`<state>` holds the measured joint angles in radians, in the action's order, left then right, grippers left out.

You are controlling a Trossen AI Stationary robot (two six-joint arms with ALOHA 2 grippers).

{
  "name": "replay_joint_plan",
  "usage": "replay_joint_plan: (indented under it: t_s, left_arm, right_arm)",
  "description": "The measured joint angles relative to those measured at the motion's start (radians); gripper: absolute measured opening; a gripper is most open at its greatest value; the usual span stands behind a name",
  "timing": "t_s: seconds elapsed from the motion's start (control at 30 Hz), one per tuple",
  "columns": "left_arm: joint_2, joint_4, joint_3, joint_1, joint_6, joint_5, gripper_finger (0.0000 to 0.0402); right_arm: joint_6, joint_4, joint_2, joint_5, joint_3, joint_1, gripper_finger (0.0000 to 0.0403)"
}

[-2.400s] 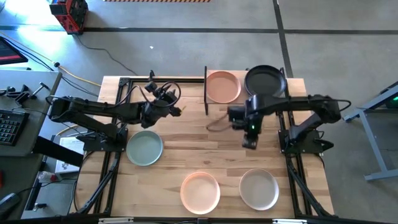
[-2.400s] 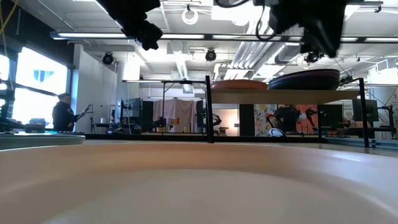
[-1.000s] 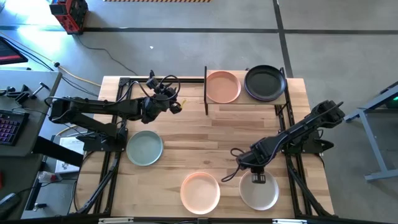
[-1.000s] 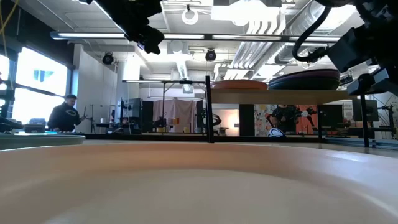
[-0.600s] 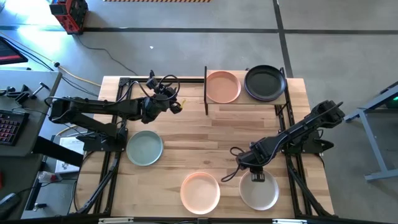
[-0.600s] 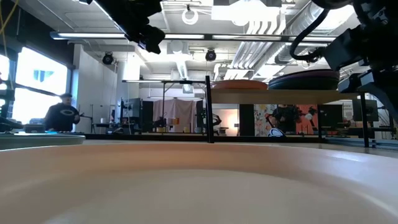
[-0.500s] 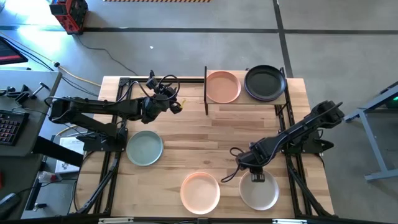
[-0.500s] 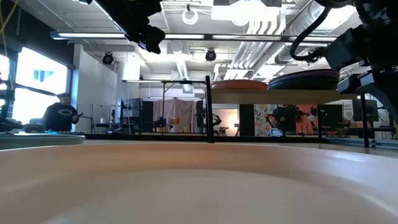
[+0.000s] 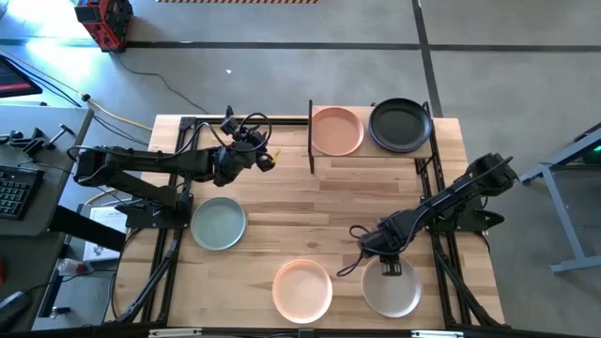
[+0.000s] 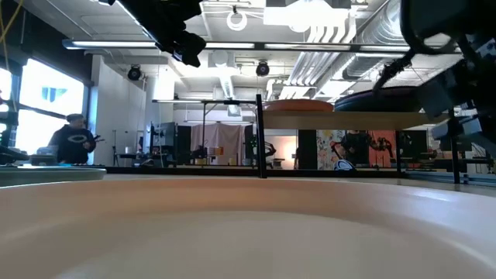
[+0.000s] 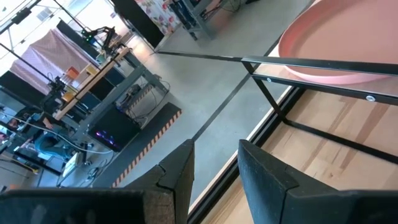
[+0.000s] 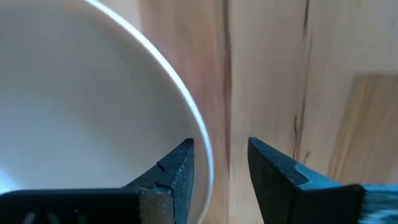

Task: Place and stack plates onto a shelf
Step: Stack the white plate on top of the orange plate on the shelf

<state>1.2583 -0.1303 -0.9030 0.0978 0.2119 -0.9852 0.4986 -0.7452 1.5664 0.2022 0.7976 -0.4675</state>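
At the near right part of the table [image 9: 310, 211], the right pincer [image 12: 221, 165] is low over the beige plate [image 9: 391, 287], its jaws apart and standing astride the plate's rim, one finger inside and one outside; nothing is gripped yet. For a good pick, I think it should go down until the rim sits deep between the fingers, then close firmly and lift level, so the plate does not tip. The shelf [image 9: 352, 157] already carries a peach plate [image 9: 336, 130] and dark plates [image 9: 401, 125]. The left pincer [image 11: 214, 174] waits released near the shelf, holding nothing.
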Motion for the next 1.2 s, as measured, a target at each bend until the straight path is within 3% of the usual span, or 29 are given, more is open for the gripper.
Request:
replay_joint_plan:
  t_s: [0.27, 0.5, 0.83, 1.2]
  left_arm:
    - [0.000, 0.000, 0.000, 0.000, 0.000, -0.001, 0.0113]
    - [0.000, 0.000, 0.000, 0.000, 0.000, -0.001, 0.0113]
    - [0.000, 0.000, 0.000, 0.000, 0.000, 0.010, 0.0113]
    - [0.000, 0.001, 0.000, 0.000, 0.000, 0.014, 0.0113]
  right_arm:
    - [0.040, 0.018, -0.003, 0.011, -0.038, 0.002, 0.0120]
    - [0.036, 0.018, -0.003, 0.023, -0.038, 0.003, 0.0012]
    - [0.047, 0.002, -0.001, 0.045, -0.026, 0.030, 0.0002]
    - [-0.056, -0.161, -0.001, 0.016, 0.104, 0.120, 0.0000]
